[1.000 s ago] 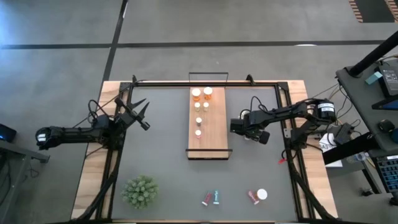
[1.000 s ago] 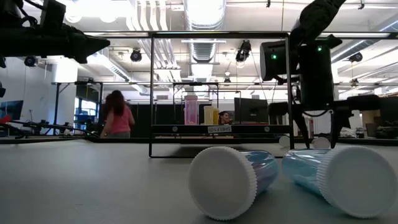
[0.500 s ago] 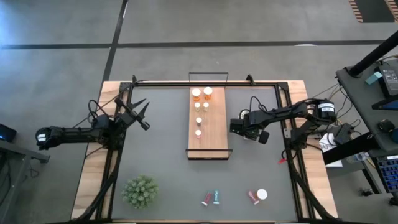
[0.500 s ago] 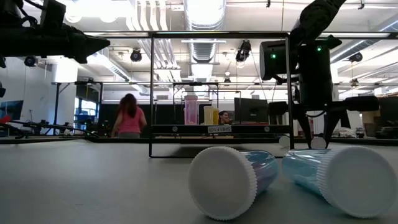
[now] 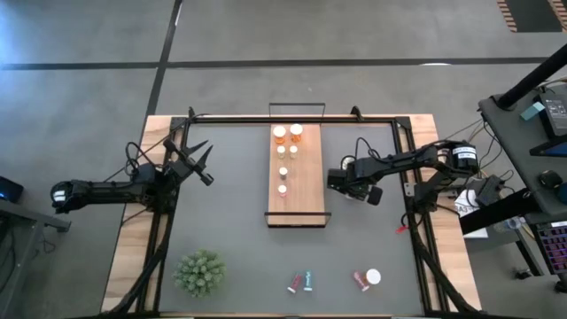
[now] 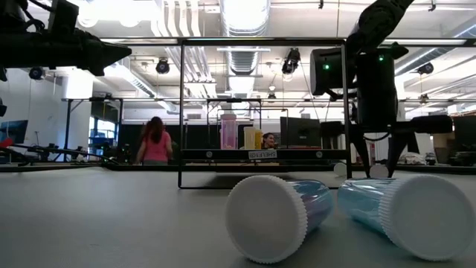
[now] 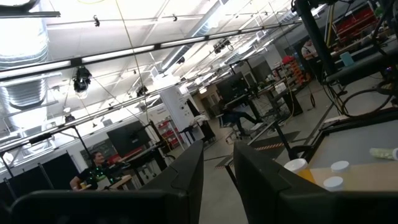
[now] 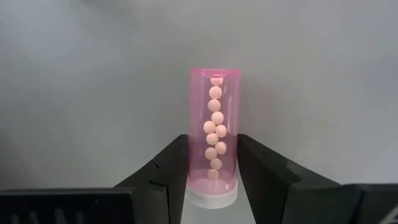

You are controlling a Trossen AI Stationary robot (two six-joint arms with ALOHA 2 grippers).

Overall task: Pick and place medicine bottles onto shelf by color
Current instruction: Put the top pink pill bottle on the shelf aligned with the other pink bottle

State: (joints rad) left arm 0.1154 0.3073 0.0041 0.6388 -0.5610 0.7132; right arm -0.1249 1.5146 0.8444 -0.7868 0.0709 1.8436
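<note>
The light-wood shelf (image 5: pixel 298 177) lies in the table's middle, with orange bottles (image 5: pixel 288 133) at its far end and several white ones (image 5: pixel 283 168) in front of them. My right gripper (image 5: pixel 359 193) points down just right of the shelf, shut on a pink bottle (image 8: pixel 213 124) that lies on the table. My left gripper (image 5: pixel 205 162) is open and empty, raised over the table's left side. More bottles lie near the front edge: a pink and a teal one (image 5: pixel 301 283), and a red one beside a white cap (image 5: pixel 367 279). My right gripper pinches the pink bottle's two long sides (image 8: pixel 194 163) between its two fingers, close to the white cap end (image 8: pixel 211 196). The fingers come from above, pointing down, and stand across the bottle. The bottle lies level on the table, its pills strung along its length.
A green spiky plant (image 5: pixel 199 272) stands at the front left. Two teal bottles (image 6: pixel 279 216) lie on their sides close to the low camera. The shelf's black wire frame (image 6: pixel 260 112) rises behind them. A person (image 6: pixel 155 143) walks in the room beyond the table.
My right gripper has come down a little over the pink bottle, its fingers reaching the table beside it. The person in the room behind has walked toward the right.
</note>
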